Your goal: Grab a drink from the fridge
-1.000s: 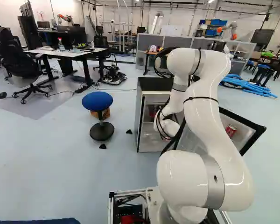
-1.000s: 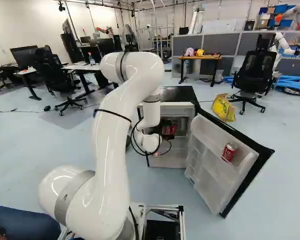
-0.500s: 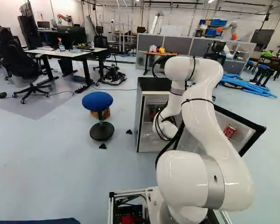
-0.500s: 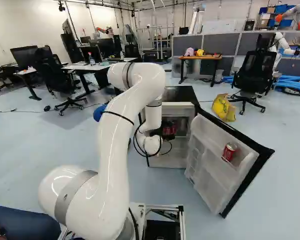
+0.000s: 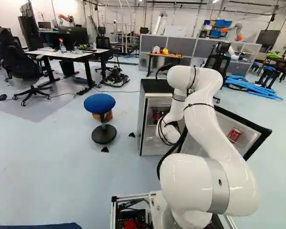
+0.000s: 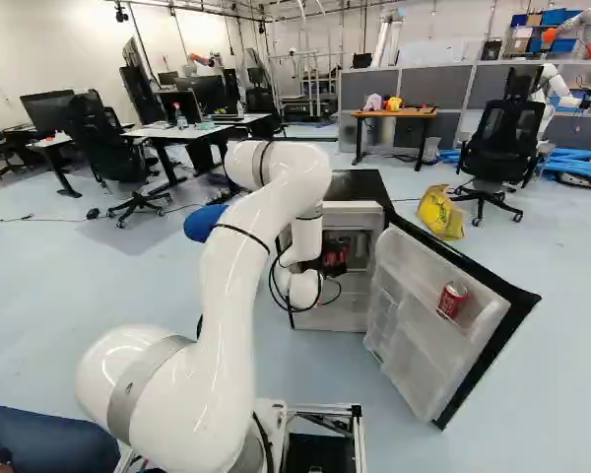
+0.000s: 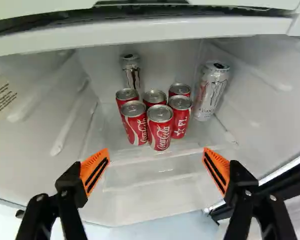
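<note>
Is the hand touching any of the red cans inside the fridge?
Apart. The wrist view shows the open hand with its fingers wide of the red cans, and bare fridge interior showing between each fingertip and the nearest can.

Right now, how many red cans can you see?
7 visible: in the fridge, three red cans nearer the fingers, three more behind them; one red can in the open door. Others may be hidden.
</note>
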